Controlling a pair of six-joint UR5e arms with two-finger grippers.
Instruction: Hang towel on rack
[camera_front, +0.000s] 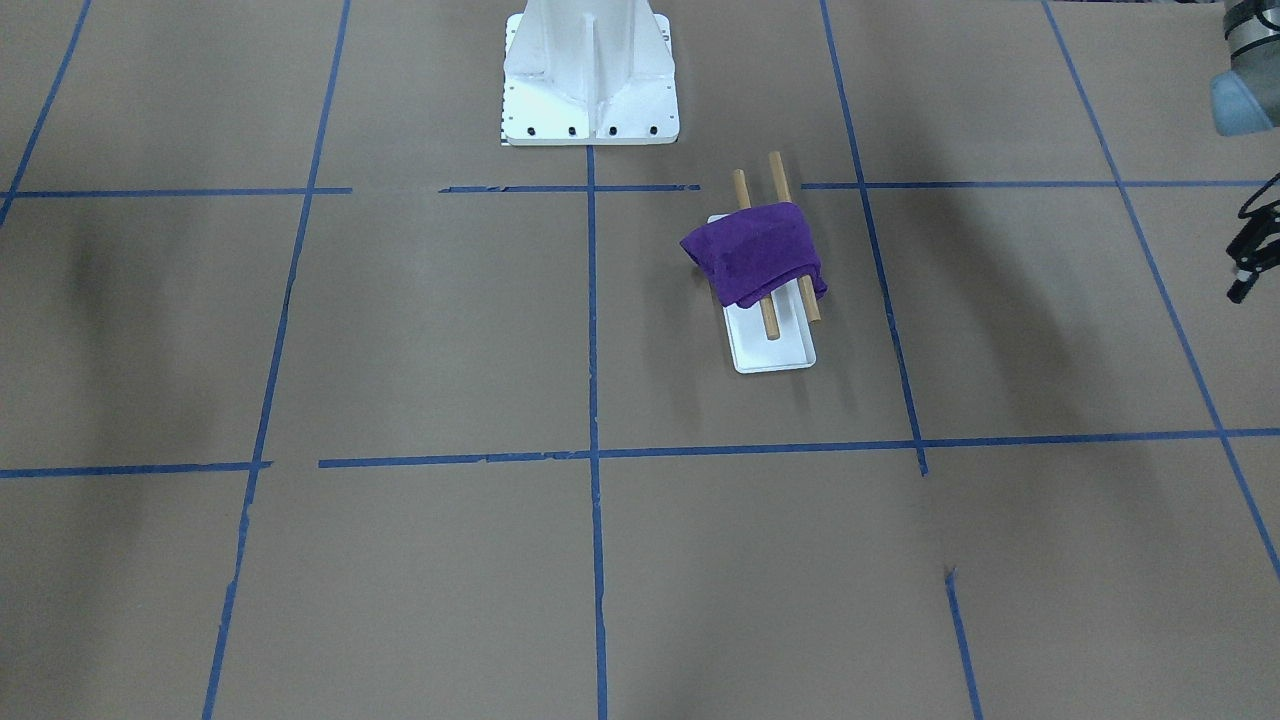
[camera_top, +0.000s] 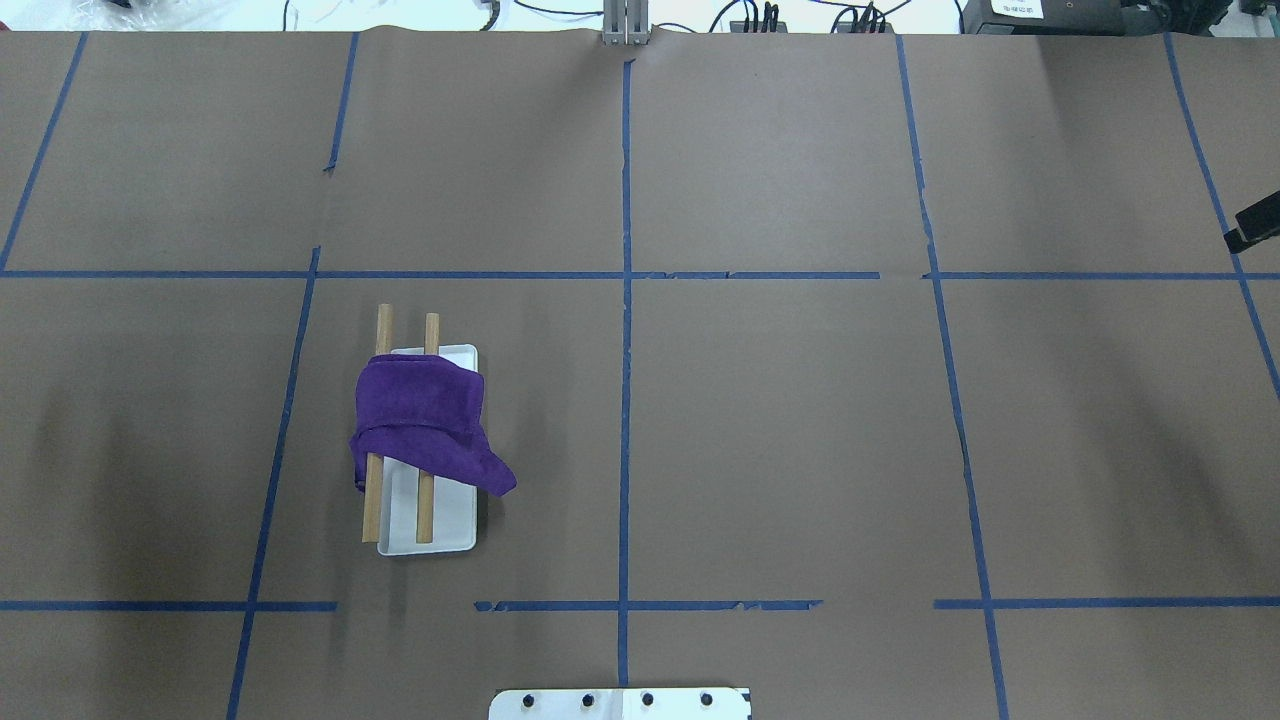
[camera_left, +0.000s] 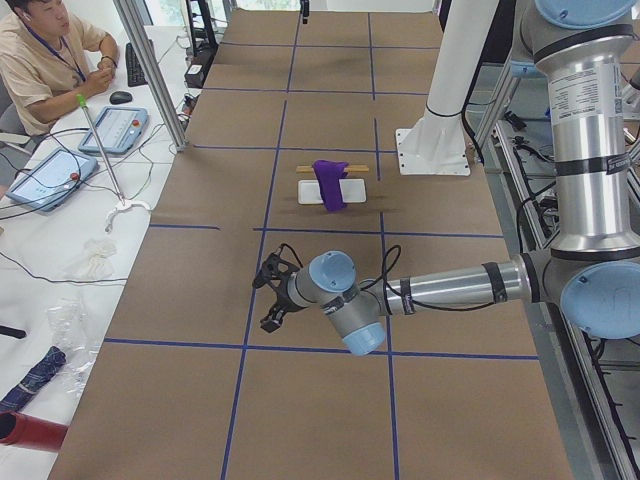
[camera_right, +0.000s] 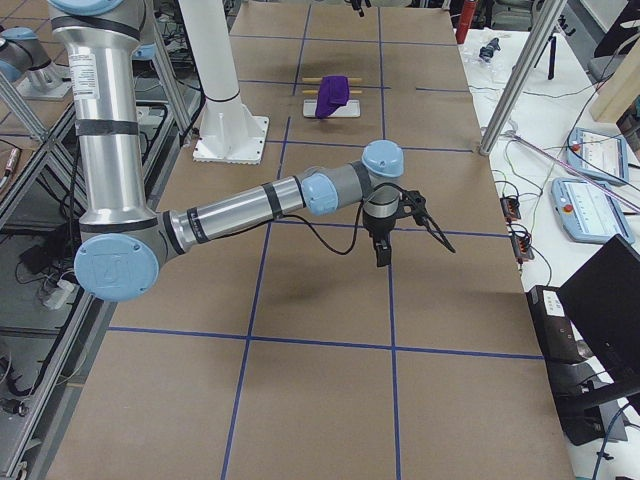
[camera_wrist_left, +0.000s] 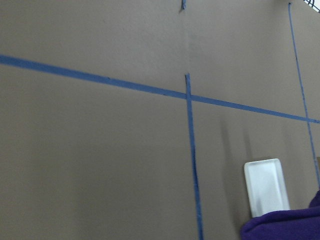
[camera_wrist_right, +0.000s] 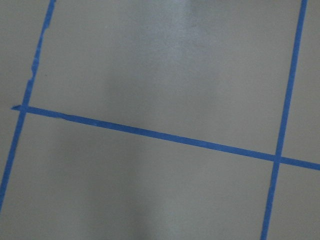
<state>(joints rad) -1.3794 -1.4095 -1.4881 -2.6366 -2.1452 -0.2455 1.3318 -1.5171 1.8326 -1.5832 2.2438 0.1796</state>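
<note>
Exterior left view: left arm stretches low and level over the left end of the table, left gripper angled down. The right arm and right gripper mirror this at the right end. Both pincers are spread wide. A soft, plain purple towel lies rumpled across two wooden rails over a white tray base, left of table centre.

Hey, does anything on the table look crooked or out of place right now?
Only the towel: it lies bunched and skewed over the rack's two wooden rails, one corner poking past the white base. Nothing spilled or damaged.
</note>
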